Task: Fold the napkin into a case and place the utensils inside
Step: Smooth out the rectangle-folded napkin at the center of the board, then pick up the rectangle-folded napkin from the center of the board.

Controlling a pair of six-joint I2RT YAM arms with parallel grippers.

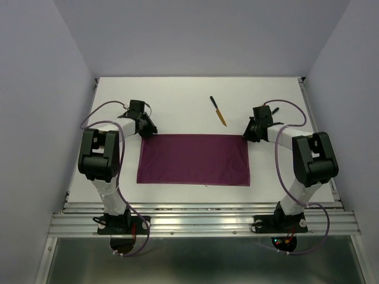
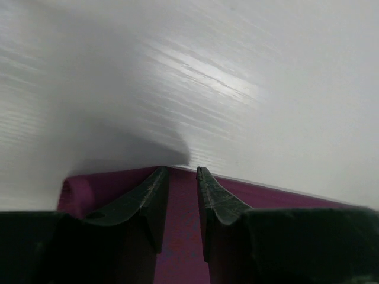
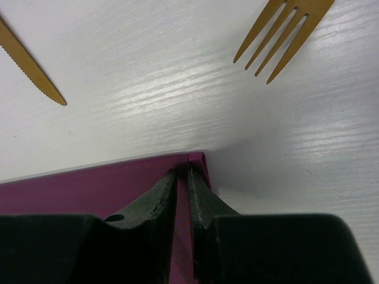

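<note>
While the napkin point(image 1: 193, 160) is lying flat on the white counter point(image 1: 177, 94) as a wide, smooth rectangle of dark magenta-purple, both arms are reaching to its far edge. The left claw point(image 1: 147, 132) is sitting at the far left corner and the right claw point(image 1: 247, 135) at the far right. The knife point(image 1: 218, 110), black-handled with a gold blade, is lying beyond the napkin, apart from it. Only the right wrist view is showing a gold fork point(image 3: 290, 26) past the corner, and that claw's fingers point(image 3: 204, 204) nearly together, pinching the cloth. The left wrist view is showing fingers point(image 2: 145, 198) standing parted with cloth in the gap; whether they are pressing it I cannot tell.
</note>
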